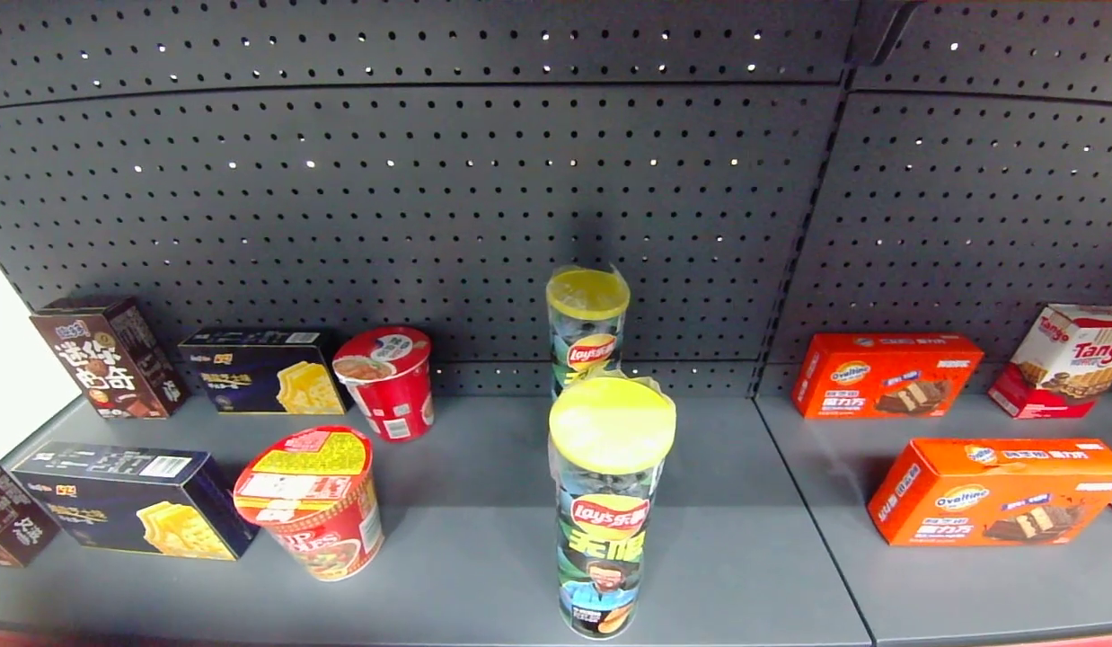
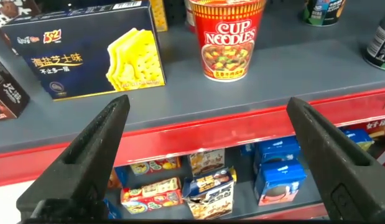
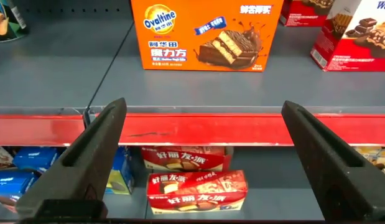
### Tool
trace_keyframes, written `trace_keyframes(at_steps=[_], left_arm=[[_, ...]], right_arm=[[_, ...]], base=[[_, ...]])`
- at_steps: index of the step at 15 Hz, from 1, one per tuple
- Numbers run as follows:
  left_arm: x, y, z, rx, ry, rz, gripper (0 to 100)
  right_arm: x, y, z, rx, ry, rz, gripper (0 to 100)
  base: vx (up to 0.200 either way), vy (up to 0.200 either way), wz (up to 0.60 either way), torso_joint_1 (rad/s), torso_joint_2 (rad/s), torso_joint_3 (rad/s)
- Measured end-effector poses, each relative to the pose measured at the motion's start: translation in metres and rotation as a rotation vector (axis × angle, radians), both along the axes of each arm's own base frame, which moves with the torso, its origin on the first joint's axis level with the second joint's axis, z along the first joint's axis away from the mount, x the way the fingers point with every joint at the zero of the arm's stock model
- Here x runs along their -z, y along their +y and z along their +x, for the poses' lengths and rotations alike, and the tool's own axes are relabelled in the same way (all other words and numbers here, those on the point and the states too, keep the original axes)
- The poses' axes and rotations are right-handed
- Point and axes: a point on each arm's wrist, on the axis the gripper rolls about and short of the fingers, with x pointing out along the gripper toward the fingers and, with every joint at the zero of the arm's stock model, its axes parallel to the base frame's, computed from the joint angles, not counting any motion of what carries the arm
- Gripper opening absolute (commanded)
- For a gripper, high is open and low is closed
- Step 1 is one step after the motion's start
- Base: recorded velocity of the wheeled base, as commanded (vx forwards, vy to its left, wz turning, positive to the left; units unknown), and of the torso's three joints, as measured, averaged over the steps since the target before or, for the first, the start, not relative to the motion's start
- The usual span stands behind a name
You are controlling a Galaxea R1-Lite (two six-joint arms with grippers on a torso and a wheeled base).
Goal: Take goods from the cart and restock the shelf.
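Shelf [image 1: 466,539] | stocked, goods upright; front chip can [image 1: 607,512] stands tall near its front edge | left gripper [image 2: 208,102] and right gripper [image 3: 203,104] spread wide, empty, facing red lip [image 3: 198,127] | risk: an incoming arm likely clips that can, toppling it.

head view looks forward and down onto the shelf [image 1: 484,539]. wrist views sit low, close before its red edge [image 3: 198,127], facing in; left shares the lower-left cup noodles [image 1: 313,503], right the lower-right orange box [image 1: 1001,490].

Dark perforated back panel [image 1: 412,207]
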Motion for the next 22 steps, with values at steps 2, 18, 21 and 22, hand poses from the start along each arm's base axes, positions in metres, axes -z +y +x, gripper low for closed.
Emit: trace_keyframes(at_steps=[2,18,21,22], left_arm=[[0.0002,0.0,0.0,0.001,0.003,-0.004,100],[0.0035,0.0016,0.0001,-0.071,0.03,0.047,100],[0.0062,0.003,-0.0001,-0.13,0.057,0.059,100],[0.0064,0.0018,-0.0002,-0.057,0.057,0.059,100]], right_arm=[[0.0,0.0,0.0,0.001,0.0,0.0,100],[0.0,0.0,0.0,0.0,0.0,-0.003,100],[0.0,0.0,0.0,0.0,0.0,-0.002,100],[0.0,0.0,0.0,0.0,0.0,-0.002,100]], base=[[0.0,0.0,0.0,0.0,0.0,0.0],[0.0,0.0,0.0,0.0,0.0,0.0],[0.0,0.0,0.0,0.0,0.0,0.0],[0.0,0.0,0.0,0.0,0.0,0.0]])
